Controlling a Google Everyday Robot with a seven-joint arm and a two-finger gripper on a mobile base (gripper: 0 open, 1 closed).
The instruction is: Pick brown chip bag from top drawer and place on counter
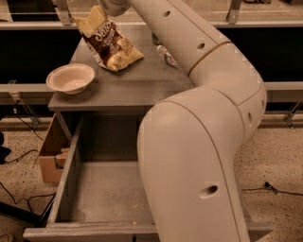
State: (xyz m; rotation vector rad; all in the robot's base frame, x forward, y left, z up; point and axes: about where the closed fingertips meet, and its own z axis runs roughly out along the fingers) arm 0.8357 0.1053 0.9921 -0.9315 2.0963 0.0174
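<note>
The brown chip bag, dark brown and cream, is tilted over the back left of the counter, with its lower end at or just above the surface. My gripper is at the top edge of the camera view, open above the bag. The top drawer stands pulled out below the counter. Its crumb-speckled bottom holds nothing that I can see. My arm covers the drawer's right side.
A white bowl sits on the counter's left front, close to the bag. A small bottle-like object lies at the counter's back, next to my arm. A cardboard box stands on the floor left of the drawer.
</note>
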